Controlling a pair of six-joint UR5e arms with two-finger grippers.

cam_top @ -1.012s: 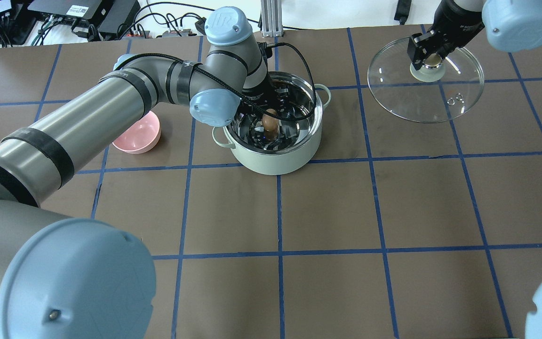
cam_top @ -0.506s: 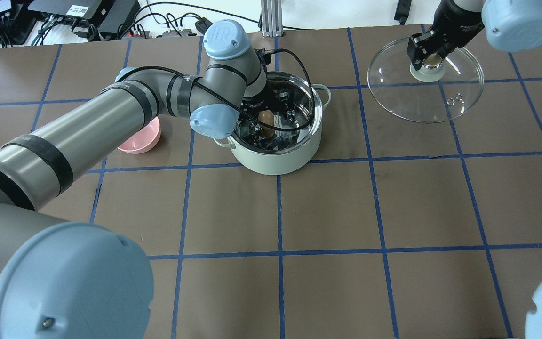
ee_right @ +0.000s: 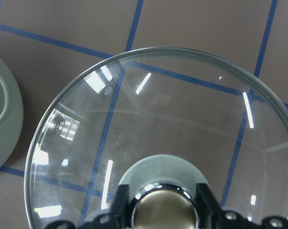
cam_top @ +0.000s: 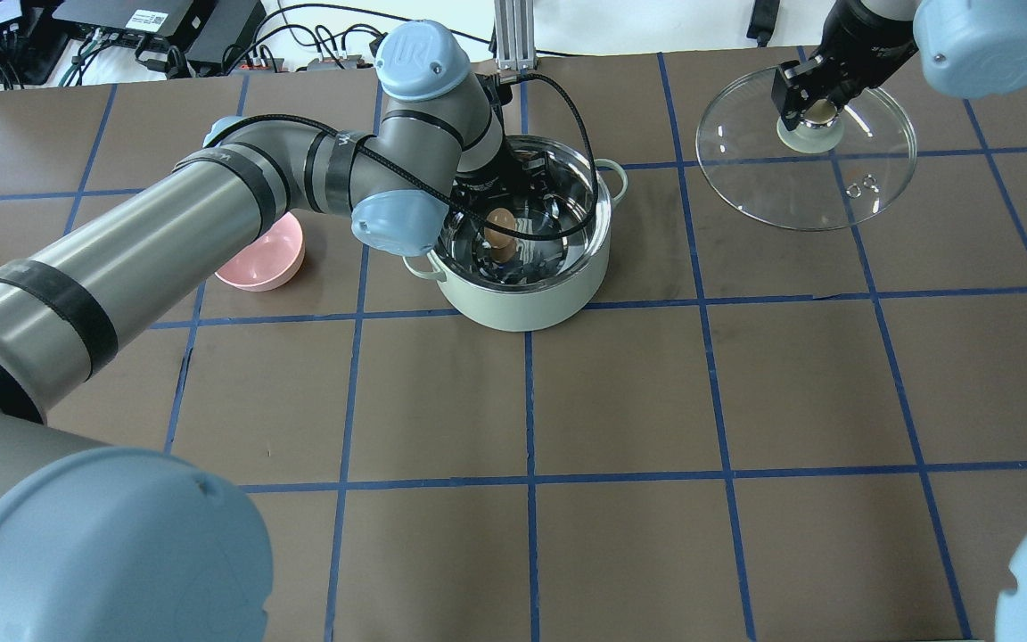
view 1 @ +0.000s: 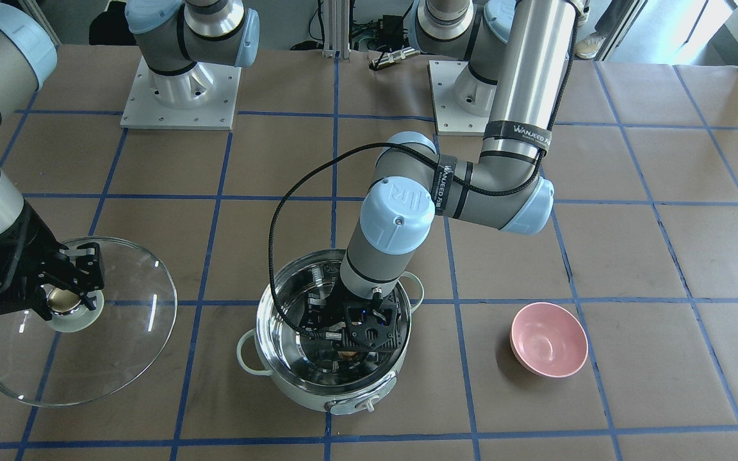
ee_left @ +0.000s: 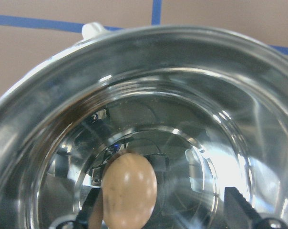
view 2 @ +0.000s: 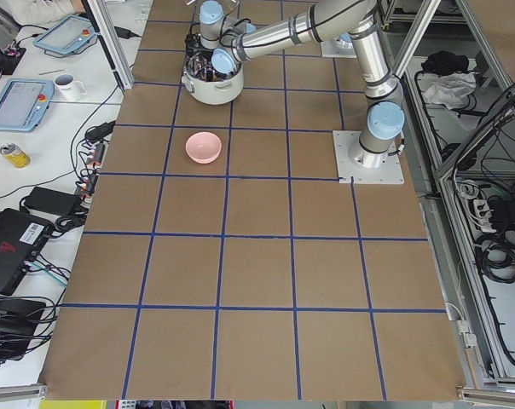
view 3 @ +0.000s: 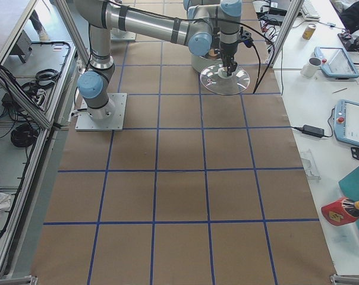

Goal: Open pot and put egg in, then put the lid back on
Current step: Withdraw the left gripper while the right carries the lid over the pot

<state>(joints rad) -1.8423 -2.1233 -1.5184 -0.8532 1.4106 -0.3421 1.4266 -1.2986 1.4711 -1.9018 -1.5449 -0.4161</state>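
Observation:
The pale mint pot (cam_top: pixel 522 308) stands uncovered at mid table; it also shows in the front view (view 1: pixel 318 397). My left gripper (view 1: pixel 350 339) reaches down inside it. In the left wrist view its jaws stand wide apart and the tan egg (ee_left: pixel 129 191) sits low in the steel interior beside the left finger (ee_left: pixel 94 210), well clear of the right one. The egg (cam_top: pixel 500 234) shows from overhead too. My right gripper (cam_top: pixel 821 111) is shut on the beige knob (ee_right: pixel 163 210) of the glass lid (cam_top: pixel 808 178) and holds it tilted, off to the pot's right.
A small pink bowl (cam_top: pixel 259 254) sits on the table just left of the pot, under my left forearm. A black cable (view 1: pixel 279 211) loops from the left wrist over the pot's rim. Cables and electronics lie beyond the table's far edge.
My left wrist has risen a little over the pot, and the egg shows in about the same place inside it. The right gripper and the lid have not moved.

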